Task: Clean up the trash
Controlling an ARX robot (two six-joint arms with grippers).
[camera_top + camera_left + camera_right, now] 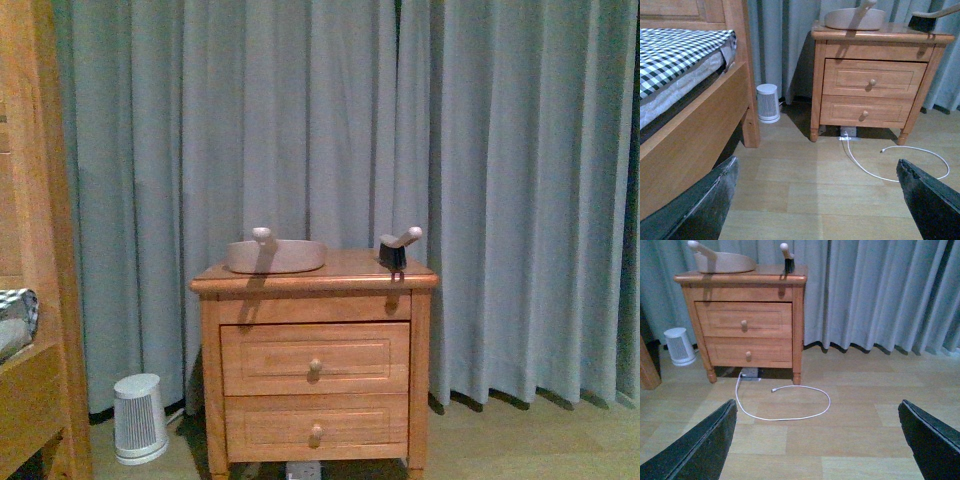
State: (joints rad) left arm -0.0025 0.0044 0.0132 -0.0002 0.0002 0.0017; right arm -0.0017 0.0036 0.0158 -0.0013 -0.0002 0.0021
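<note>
Hovering low over the floor (790,192), left gripper (816,162) and right gripper (817,404) are both gaping wide, gripping nothing. I'm facing the nightstand (315,345); the trash is possibly hiding inside the dustpan (280,258) on top, I'm not making it out.

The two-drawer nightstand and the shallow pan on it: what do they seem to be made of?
The orange-brown two-drawer nightstand looks like varnished wood: grain and soft sheen show. The beige-pink shallow dustpan seems matte plastic, smooth and evenly coloured; not certain.
</note>
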